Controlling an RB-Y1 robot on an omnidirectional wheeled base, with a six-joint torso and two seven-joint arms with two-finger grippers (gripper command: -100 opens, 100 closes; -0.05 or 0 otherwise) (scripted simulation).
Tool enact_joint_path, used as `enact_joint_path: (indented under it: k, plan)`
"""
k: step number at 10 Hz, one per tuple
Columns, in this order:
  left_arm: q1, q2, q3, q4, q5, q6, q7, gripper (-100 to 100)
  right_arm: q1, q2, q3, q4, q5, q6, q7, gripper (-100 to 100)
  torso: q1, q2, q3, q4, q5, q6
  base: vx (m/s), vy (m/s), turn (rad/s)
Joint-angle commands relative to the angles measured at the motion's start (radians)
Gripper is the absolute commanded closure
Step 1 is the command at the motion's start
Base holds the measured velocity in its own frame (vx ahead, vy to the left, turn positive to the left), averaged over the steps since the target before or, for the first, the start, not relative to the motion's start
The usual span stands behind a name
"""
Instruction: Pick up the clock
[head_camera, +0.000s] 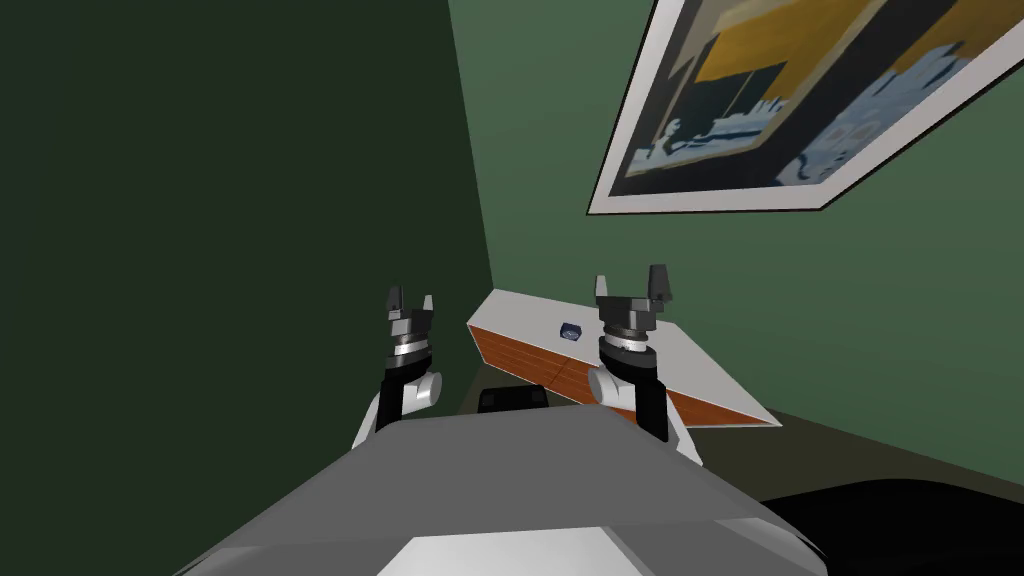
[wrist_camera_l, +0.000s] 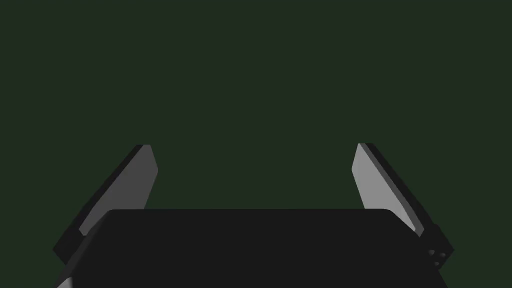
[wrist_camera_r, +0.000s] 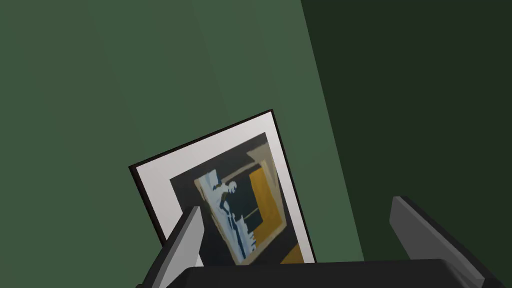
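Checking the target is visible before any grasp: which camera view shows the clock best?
The head view: the clock sits small and dark blue on the white top of the cabinet, with nothing in front of it. Both wrist views point at green walls instead, so they add nothing on it.

The room is lit dimly and flatly. The left wall (head_camera: 230, 200) is rendered much darker than the right wall (head_camera: 850, 330) (a hard line is drawn where they meet). The cabinet top (head_camera: 520, 315) is shown brightest. Lines are splayed toward the head view's corners.
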Motion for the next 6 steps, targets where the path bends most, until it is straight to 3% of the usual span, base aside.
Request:
enact_joint_path:
  k: [1,6]
  plan:
    - [0.0,0.0,0.0,0.0,0.0,0.0,0.0,0,0.008,-0.032,0.0,0.013,-0.002,-0.008,0.011,-100,0.0,0.0,0.0,0.0,0.0,0.0,-0.048,0.007,0.066]
    - [0.0,0.0,0.0,0.0,0.0,0.0,0.0,0,0.052,-0.181,0.004,0.107,-0.003,-0.059,0.081,-100,0.003,0.011,0.006,0.002,0.001,0.0,-0.145,0.048,0.129]
